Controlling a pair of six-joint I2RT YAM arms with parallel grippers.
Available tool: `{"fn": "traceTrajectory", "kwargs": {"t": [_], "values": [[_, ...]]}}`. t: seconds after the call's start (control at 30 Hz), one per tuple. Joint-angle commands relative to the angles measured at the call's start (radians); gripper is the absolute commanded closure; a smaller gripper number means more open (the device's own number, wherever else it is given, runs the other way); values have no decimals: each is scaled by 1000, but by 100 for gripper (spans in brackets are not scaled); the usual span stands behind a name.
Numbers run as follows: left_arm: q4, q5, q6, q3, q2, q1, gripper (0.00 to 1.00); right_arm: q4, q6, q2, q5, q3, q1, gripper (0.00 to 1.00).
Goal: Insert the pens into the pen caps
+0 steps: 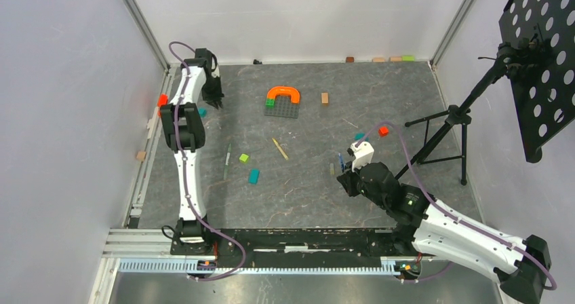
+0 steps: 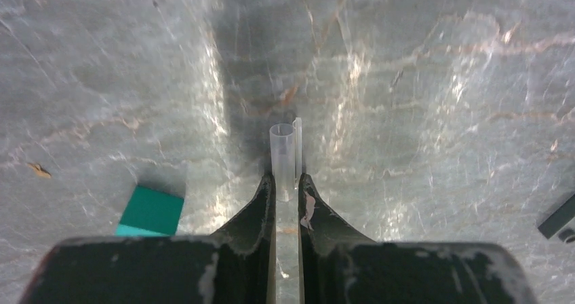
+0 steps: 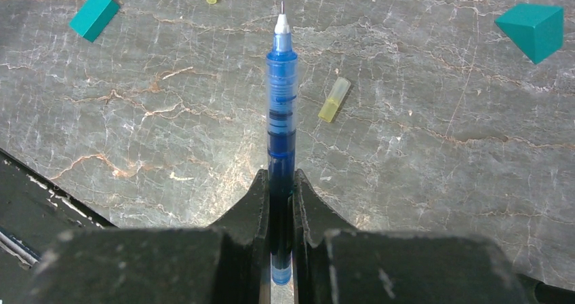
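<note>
Tabletop [image 1: 305, 182]: grey, marbled.
Left tool [image 2: 287, 182]: pinching a clear cap [image 2: 283, 148].
Right tool [image 3: 279, 178]: pinching the blue pen [image 3: 281, 100], tip pointing outward.

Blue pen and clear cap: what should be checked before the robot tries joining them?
1. Firm grip on the blue pen by the right tool: ok.
2. Pen tip bare, pointing away from its tool: ok.
3. Firm grip on the clear cap by the left tool: ok.
4. Cap's open end facing outward: cannot tell.
5. Pen and cap lined up, close together: not ok, the arms are far apart.
</note>
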State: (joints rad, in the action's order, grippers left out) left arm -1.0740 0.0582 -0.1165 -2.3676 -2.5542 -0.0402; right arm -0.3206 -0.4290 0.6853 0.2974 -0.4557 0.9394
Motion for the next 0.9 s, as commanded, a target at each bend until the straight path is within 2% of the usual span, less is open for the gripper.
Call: {"fn": "traceTrajectory", "kwargs": {"t": [0.0, 0.07, 0.23, 0.37, 0.53, 0.67, 0.87], "values": [[59, 26, 5, 105, 183, 18, 98, 9, 8, -10, 27, -47, -2, 100], [95, 8, 43, 175, 258, 28, 98, 11, 15, -2, 32, -58, -2, 100], [135, 23, 237, 315, 422, 171, 98, 13, 39, 11, 72, -88, -2, 100], [141, 52, 446, 433, 537, 306, 98, -20, 42, 9, 132, -104, -2, 100], [228, 53, 747, 655, 658, 499, 98, -120, -22, -73, 300, -97, -2, 100], [302, 9, 874, 753, 660, 615, 98, -223, -85, -177, 414, -80, -2, 100], [273, 23, 1113, 788, 571, 784, 98, -359, -151, -318, 480, -96, -2, 100]]}}
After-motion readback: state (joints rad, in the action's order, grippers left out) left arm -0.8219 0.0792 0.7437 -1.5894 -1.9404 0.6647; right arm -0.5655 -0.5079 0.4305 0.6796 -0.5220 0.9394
